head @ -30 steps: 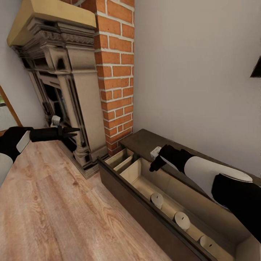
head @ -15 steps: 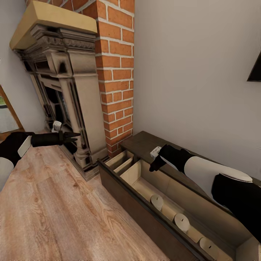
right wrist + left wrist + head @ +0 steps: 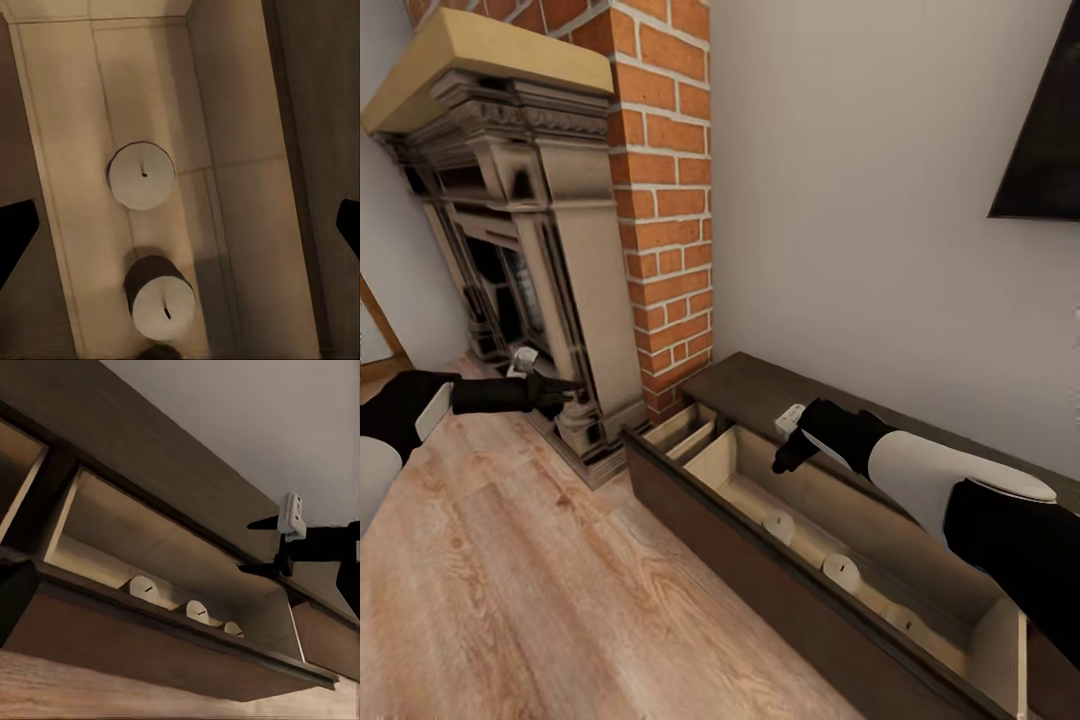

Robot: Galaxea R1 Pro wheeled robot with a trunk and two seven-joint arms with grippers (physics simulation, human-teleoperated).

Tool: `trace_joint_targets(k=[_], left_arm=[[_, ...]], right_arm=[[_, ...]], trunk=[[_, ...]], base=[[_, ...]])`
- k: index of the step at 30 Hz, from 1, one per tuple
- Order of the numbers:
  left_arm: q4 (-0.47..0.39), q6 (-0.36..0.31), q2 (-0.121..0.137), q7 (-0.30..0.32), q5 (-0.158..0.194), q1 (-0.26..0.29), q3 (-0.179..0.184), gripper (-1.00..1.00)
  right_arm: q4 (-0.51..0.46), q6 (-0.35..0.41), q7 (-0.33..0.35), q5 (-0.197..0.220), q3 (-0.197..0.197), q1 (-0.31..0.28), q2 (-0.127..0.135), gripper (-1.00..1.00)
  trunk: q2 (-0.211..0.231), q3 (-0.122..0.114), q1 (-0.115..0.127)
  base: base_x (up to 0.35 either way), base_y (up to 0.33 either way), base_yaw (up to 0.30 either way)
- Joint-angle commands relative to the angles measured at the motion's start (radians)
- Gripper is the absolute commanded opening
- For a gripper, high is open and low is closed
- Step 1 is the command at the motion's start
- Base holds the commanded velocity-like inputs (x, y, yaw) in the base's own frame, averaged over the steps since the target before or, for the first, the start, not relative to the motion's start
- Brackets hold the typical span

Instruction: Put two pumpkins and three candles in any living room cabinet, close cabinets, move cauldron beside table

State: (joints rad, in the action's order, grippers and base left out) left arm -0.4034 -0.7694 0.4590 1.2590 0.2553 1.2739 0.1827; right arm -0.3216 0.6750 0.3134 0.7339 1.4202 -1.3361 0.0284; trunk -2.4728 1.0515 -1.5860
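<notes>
A: Where are the candles (image 3: 841,571)?

B: All three stand in a row on the pale floor of the open drawer of the cabinet (image 3: 760,385). In the right wrist view two of them sit between the fingertips' dark edges, one near centre, the next toward six o'clock.

A: And the fingers?

B: The right gripper (image 3: 788,455) hangs above the drawer's fireplace end, fingers spread wide and empty, the nearest candle at about six o'clock from it in the head view. The left gripper (image 3: 565,386) points toward the cabinet, well apart from it; whether it is spread or pressed together I cannot tell.

A: So which step?

B: I'd judge the candles are stowed. No pumpkin lies in the drawer as far as can be seen, so fetching those likely comes next, then pushing the drawer front (image 3: 150,649) home.
</notes>
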Motion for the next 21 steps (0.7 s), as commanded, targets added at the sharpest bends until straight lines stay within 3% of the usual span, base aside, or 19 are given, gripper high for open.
trace_joint_targets(k=[1, 9, 12, 21], left_arm=[[0.002, 0.004, 0.000, 0.001, 0.006, 0.001, 0.006, 1.00], [0.020, 0.028, 0.000, 0.000, 0.006, -0.004, 0.006, 1.00], [0.025, 0.029, 0.000, 0.000, 0.006, -0.004, 0.006, 1.00], [0.052, 0.030, -0.001, -0.001, -0.002, -0.004, 0.006, 1.00]], right_arm=[[-0.001, 0.003, 0.003, -0.002, 0.003, -0.001, 0.001, 1.00], [-0.001, 0.003, 0.003, -0.003, 0.003, -0.001, 0.002, 1.00], [-0.001, 0.003, 0.003, -0.003, 0.003, -0.001, 0.002, 1.00], [-0.001, 0.002, 0.004, -0.003, 0.003, -0.001, 0.002, 1.00]], trunk=[[0.000, 0.001, 0.001], [0.000, 0.003, 0.001], [0.000, 0.003, 0.001], [0.063, -0.025, 0.035]], base=[[-0.289, 0.001, -0.124], [-0.264, 0.000, -0.261], [-0.042, 0.000, -0.296], [-0.004, 0.000, -0.247]])
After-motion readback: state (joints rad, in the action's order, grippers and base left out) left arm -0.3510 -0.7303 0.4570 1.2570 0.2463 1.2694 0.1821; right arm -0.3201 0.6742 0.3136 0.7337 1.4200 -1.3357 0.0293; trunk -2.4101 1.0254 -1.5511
